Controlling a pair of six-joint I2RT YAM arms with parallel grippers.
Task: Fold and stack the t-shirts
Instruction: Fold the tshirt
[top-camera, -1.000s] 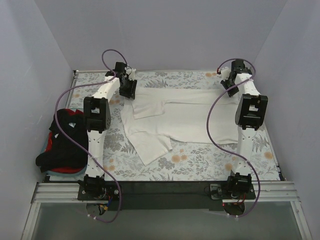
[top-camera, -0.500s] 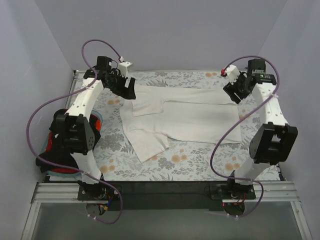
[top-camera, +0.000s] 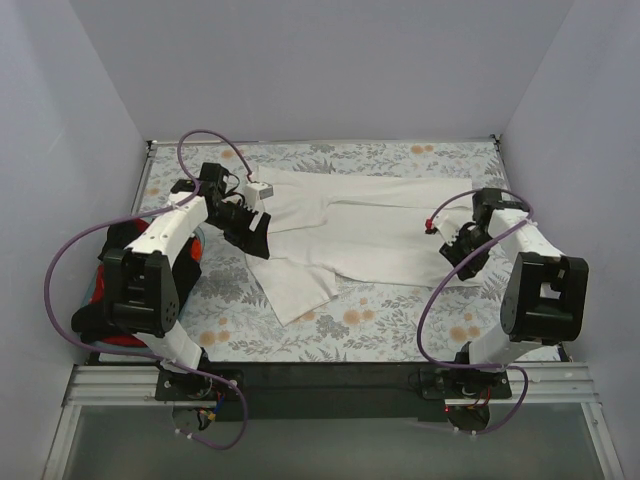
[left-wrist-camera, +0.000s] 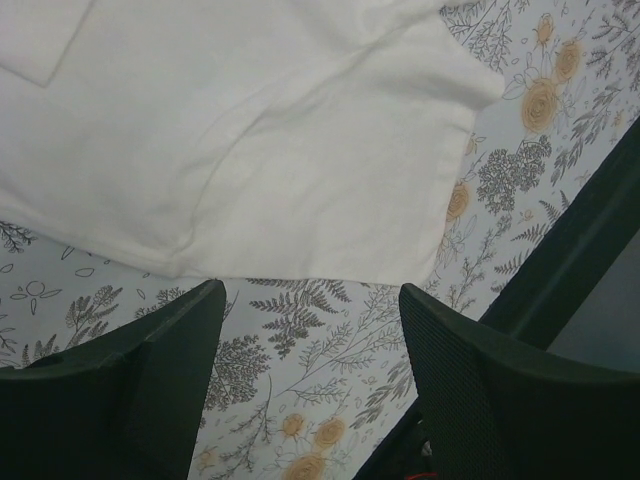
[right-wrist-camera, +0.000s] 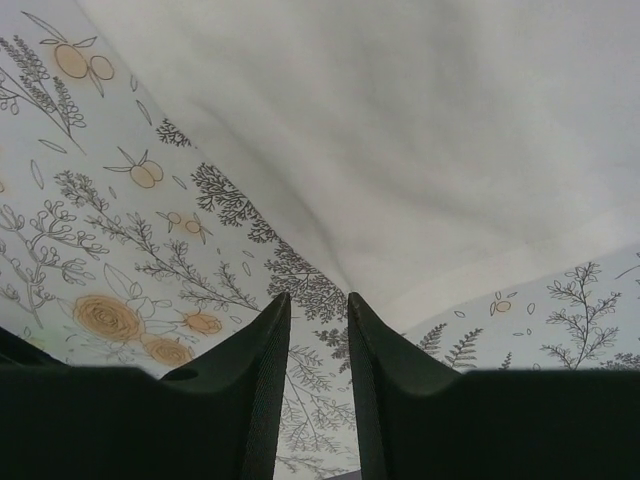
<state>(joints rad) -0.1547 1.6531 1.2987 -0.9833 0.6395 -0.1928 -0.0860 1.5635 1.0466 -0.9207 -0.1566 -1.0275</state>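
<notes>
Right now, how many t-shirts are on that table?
3: an off-white t-shirt spread mid-table, a black t-shirt and a red t-shirt heaped at the left edge; that heap may hide more.

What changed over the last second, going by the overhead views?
Both arms drew back from the far corners of the off-white t-shirt toward the near side. The left gripper is now beside its left edge, fingers open; the right gripper is at its right near edge. Neither holds cloth. The t-shirt and the dark pile of shirts at the left stayed put.
</notes>
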